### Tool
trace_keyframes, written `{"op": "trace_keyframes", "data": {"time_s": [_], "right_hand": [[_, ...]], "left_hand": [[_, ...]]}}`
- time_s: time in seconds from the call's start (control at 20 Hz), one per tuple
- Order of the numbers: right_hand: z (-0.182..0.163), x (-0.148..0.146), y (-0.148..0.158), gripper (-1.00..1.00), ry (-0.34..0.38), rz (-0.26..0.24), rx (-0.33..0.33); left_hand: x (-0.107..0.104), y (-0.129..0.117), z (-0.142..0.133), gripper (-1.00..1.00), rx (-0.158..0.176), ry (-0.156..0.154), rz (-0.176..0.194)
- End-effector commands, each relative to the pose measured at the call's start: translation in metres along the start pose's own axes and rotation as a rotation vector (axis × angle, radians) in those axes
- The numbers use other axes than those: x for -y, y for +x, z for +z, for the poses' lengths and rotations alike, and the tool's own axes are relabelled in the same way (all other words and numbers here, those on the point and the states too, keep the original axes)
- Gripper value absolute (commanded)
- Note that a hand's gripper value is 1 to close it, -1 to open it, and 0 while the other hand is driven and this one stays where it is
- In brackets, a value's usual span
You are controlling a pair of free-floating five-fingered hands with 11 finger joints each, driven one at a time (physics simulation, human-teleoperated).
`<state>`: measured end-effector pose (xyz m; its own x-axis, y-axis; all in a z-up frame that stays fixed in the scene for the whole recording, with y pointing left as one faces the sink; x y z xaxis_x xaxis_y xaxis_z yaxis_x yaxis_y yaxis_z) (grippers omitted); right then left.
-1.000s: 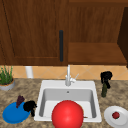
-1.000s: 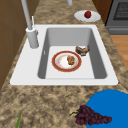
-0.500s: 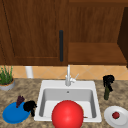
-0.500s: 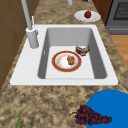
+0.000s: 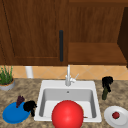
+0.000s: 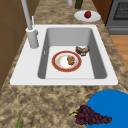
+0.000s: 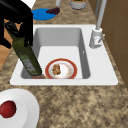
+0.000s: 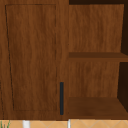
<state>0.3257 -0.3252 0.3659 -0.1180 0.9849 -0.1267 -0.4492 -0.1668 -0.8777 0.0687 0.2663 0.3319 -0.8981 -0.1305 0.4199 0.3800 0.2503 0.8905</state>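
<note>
The dark green bottle (image 5: 105,93) is held up above the worktop (image 5: 27,90) just to the right of the sink (image 5: 67,85), leaning a little, with the right hand (image 5: 107,81) curled round its upper part; in the right side view the same bottle (image 7: 25,53) tilts across the near corner of the basin with the black fingers (image 7: 27,27) wrapped over its neck and shoulder. By its look it is glass: stiff, smooth, likely slippery and breakable if it tips against the sink's edge, and fairly heavy if full, so a hold lower on the body, round the widest part, would seem steadier than one at the narrow neck. Just in front of the bottle on the worktop lies a white plate (image 5: 111,117) with a small red fruit (image 5: 115,115) on it. In the basin, seen from the left side, sits a red-rimmed plate (image 6: 57,67) carrying a brownish piece of food (image 6: 71,60), and a small brown bowl-like thing (image 6: 82,49) rests just beyond it; the tap (image 5: 68,76) rises at the back of the sink. A large red ball (image 5: 67,114) fills the front of the sink in the front view. Across the sink, the left hand (image 5: 30,106) hangs with its fingers curled, holding nothing that I can make out, at the edge of a blue plate (image 5: 11,116) where a bunch of dark grapes (image 5: 19,100) lies. A potted plant (image 5: 6,78) stands at the far left, and a wooden cabinet (image 8: 32,57) with a dark handle (image 8: 61,98) hangs above.
</note>
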Motion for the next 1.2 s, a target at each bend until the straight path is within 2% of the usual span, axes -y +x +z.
{"op": "trace_keyframes", "data": {"time_s": [0.0,0.1,0.2,0.3,0.5,0.75,0.95,1.15], "right_hand": [[-0.009,-0.020,-0.010,1.00,0.057,-0.031,0.007],[-0.024,-0.027,-0.010,1.00,0.049,-0.038,0.027],[-0.036,-0.026,-0.008,1.00,0.054,-0.026,0.017],[-0.046,-0.029,-0.007,1.00,0.099,-0.017,-0.001],[-0.065,-0.040,-0.005,1.00,0.134,-0.015,-0.006],[-0.086,-0.062,-0.006,1.00,0.091,-0.010,-0.004],[-0.098,-0.085,-0.007,1.00,0.085,-0.013,-0.001],[-0.119,-0.088,-0.011,1.00,0.089,-0.015,0.001]], "left_hand": [[0.000,0.000,0.000,0.00,0.000,0.000,0.000],[0.000,0.000,0.000,0.00,0.000,0.000,0.000],[0.000,0.000,0.000,0.00,0.000,0.000,0.000],[0.000,0.000,0.000,0.00,0.000,0.000,0.000],[0.000,0.000,0.000,0.00,0.000,0.000,0.000],[0.000,0.000,0.000,0.00,0.000,0.000,0.000],[0.000,0.000,0.000,0.00,0.000,0.000,0.000],[0.000,0.000,0.000,0.00,0.000,0.000,0.000]]}}
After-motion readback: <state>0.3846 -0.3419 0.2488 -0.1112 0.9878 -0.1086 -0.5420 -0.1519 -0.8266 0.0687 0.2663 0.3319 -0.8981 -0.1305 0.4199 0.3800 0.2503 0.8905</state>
